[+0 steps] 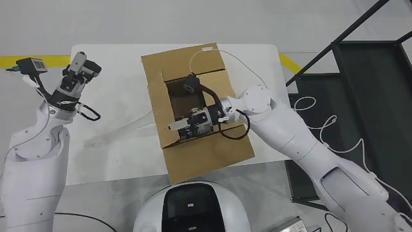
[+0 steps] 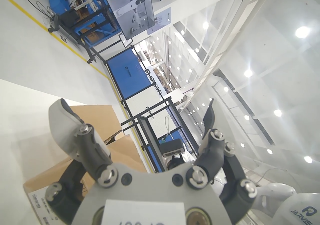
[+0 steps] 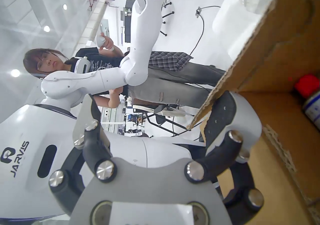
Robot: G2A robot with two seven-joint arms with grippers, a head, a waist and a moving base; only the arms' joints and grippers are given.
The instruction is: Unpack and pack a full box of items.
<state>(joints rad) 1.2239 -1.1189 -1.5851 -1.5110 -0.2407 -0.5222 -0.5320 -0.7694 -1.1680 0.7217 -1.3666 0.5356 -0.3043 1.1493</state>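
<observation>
An open brown cardboard box (image 1: 193,103) stands mid-table with its flaps spread. My right gripper (image 1: 183,127) is at the box's near-left flap (image 3: 275,36); it is open, and the flap's torn edge lies between its fingers, with one finger pad (image 3: 222,116) against the inner side. Deep in the box lies a red-capped bottle with a blue and white label (image 3: 313,108). My left gripper (image 1: 82,69) is held up over the table's left edge, away from the box. It (image 2: 136,111) is open, holds nothing, and points upward past the box (image 2: 100,141).
A clear plastic bag (image 1: 125,131) lies on the white table (image 1: 109,103) left of the box. A black metal rack (image 1: 367,71) with white cables stands off the table's right side. A thin white cord (image 1: 238,61) arcs over the box's far flap.
</observation>
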